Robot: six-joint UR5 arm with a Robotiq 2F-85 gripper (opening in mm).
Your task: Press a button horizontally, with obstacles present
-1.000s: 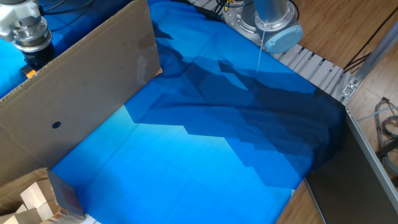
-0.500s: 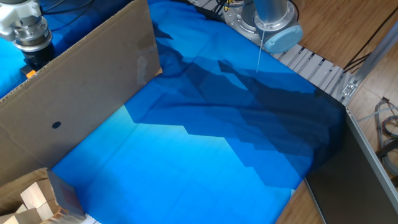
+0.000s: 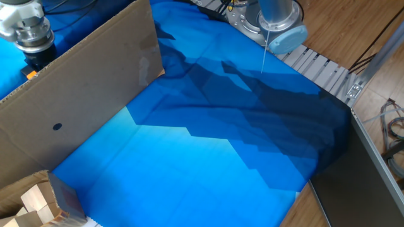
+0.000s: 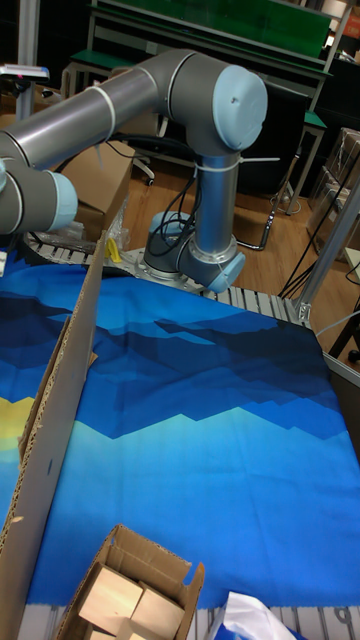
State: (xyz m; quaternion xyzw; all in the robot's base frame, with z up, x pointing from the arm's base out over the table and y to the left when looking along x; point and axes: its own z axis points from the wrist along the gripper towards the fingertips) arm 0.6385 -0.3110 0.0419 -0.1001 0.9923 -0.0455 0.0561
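Note:
The obstacle, a large brown cardboard sheet [image 3: 88, 88], stands upright across the left of the blue cloth, with a tiny dark hole [image 3: 57, 125] low on it. In the tall fixed view the cardboard sheet [image 4: 60, 400] shows nearly edge-on. Behind its top edge at the far left, only a small orange corner of the button [image 3: 28, 74] shows. My gripper [image 3: 38, 60] hangs right above that corner, behind the sheet. Its silver wrist and black body are in view, but the cardboard hides the fingertips.
An open cardboard box with pale wooden blocks [image 3: 31, 200] [image 4: 125, 600] sits at the front left corner. The arm's base [image 3: 271, 22] [image 4: 195, 260] stands at the back, beside a ribbed metal rail [image 3: 322, 66]. Blue cloth [image 3: 208, 145] covers the table.

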